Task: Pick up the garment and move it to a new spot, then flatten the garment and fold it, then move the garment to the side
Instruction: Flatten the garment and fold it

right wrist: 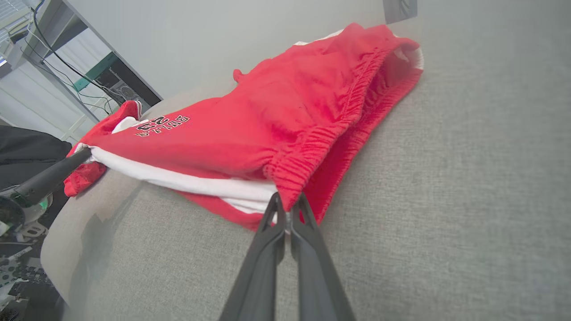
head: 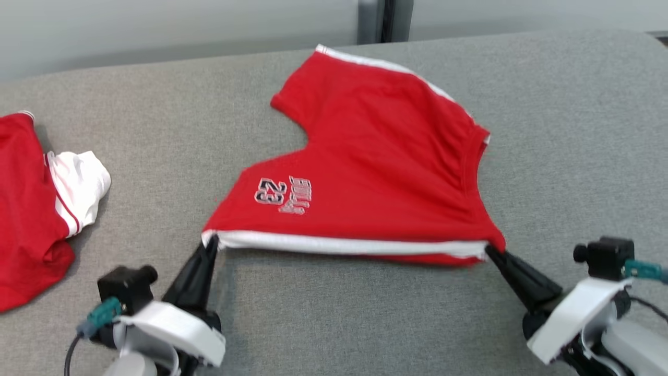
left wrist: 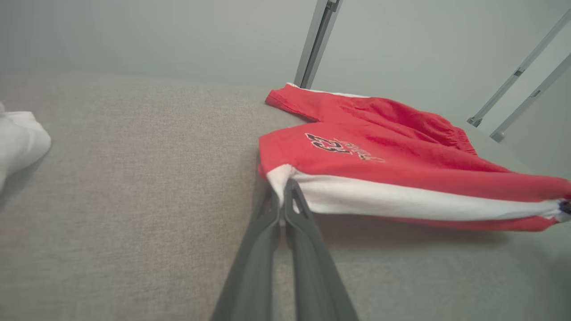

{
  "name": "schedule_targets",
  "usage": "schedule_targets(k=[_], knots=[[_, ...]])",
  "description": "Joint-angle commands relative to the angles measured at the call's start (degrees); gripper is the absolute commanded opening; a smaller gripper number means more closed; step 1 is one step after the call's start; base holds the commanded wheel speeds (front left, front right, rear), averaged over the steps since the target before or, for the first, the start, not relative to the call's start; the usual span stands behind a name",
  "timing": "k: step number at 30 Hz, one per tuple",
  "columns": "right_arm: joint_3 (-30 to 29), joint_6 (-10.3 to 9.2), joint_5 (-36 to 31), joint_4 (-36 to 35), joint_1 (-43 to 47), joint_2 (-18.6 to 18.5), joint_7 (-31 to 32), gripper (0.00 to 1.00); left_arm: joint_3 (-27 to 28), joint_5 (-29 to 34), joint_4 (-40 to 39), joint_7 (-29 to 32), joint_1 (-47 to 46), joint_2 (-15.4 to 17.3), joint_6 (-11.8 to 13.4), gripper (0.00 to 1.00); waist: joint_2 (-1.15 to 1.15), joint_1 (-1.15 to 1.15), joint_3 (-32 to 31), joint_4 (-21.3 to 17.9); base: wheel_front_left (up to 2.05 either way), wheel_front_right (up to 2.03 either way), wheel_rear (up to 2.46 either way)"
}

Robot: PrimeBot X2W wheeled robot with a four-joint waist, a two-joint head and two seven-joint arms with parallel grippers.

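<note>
**Both sets of fingers clamped on the near edge of the red shorts**

Head view: my left gripper point(head: 210, 241) is pinched tight on the near left corner of the red shorts point(head: 376, 156), right where the white stripe point(head: 344, 243) ends. My right gripper point(head: 490, 249) is closed on the near right corner, at the waistband end. Both forearms reach in from the near side, the fingers slanting inward towards each other. The shorts are spread over the middle of the grey fabric surface point(head: 574, 130), with the "23" print towards the left. A second red-and-white garment point(head: 31, 209) lies well apart at the far left.

Left wrist view: my left gripper point(left wrist: 285, 187) has its two fingers pressed together with the white corner between them. From here I can see that the striped edge of the shorts point(left wrist: 392, 156) is held just above the surface, with a shadow beneath it. A metal post point(left wrist: 319, 40) rises behind the shorts.

Right wrist view: my right gripper point(right wrist: 287, 203) nips the gathered elastic waistband point(right wrist: 339, 116), layers of red and white cloth bunched at the fingertips. Across the shorts point(right wrist: 250, 129), my left gripper point(right wrist: 87, 153) grips the opposite corner. A desk with cables point(right wrist: 89, 76) stands beyond.
</note>
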Motion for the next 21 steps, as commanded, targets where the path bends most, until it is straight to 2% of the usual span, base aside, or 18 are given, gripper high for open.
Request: schedule_targets(k=[1,2,3,4,9,12,17,21], knots=[[-0.86,-0.01,-1.14,-0.34,2.15,-0.6,-0.14,0.0,0.32,-0.7,-3.25,0.98,2.61,0.66,1.65,0.0,0.0,0.0,-1.16,-0.12,0.0,0.0,0.0],[-0.86,-0.01,-1.14,-0.34,2.15,-0.6,-0.14,0.0,0.32,-0.7,-3.25,0.98,2.61,0.66,1.65,0.0,0.0,0.0,-1.16,-0.12,0.0,0.0,0.0],[-2.09,-0.01,-1.11,-0.69,4.86,-0.27,-0.13,0.0,0.62,-1.08,-7.44,2.12,5.9,1.53,3.6,0.0,0.0,0.0,-1.89,-0.15,0.0,0.0,0.0],[-2.09,-0.01,-1.11,-0.69,4.86,-0.27,-0.13,0.0,0.62,-1.08,-7.44,2.12,5.9,1.53,3.6,0.0,0.0,0.0,-1.89,-0.15,0.0,0.0,0.0],[-5.34,-0.01,-2.48,-2.12,10.85,0.13,-0.13,0.0,1.21,-0.83,-15.68,4.48,11.82,3.63,7.62,0.0,0.0,0.0,-2.9,0.27,0.0,0.0,0.0],[-7.28,-0.01,-3.55,-2.88,13.53,0.37,-0.13,0.0,1.37,-0.91,-18.91,5.56,13.73,4.42,9.12,0.0,0.0,0.0,-3.12,0.37,0.0,0.0,0.0],[-10.62,-0.01,-5.3,-4.44,15.75,1.28,0.8,0.0,2.23,-0.99,-21.84,5.97,13.66,5.09,10.15,0.0,0.0,0.0,-2.73,0.17,0.0,0.0,0.0],[-14.99,-0.01,-3.12,-6.34,16.45,4.13,1.67,0.0,2.62,0.24,-23.3,6.43,10.0,6.1,9.67,0.0,0.0,0.0,-1.43,-0.22,0.0,0.0,0.0]])
